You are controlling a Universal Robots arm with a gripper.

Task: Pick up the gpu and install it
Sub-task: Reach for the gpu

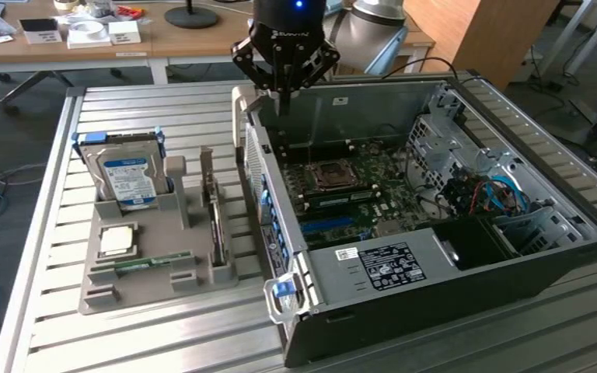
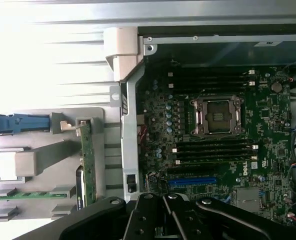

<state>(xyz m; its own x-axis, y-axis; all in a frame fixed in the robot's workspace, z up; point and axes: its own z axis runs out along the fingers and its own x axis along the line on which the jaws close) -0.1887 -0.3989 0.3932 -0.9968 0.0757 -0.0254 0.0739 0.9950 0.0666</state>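
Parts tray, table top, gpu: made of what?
The parts tray is probably matte grey plastic: uniform colour, blocky slots. The table top is likely aluminium: silvery grooved slats with a dull sheen. The gpu shows a green circuit board, edge-on in the tray; the rest is unclear.

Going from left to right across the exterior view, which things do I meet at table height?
hard drive → gpu, standing on edge → CPU socket → blue cables
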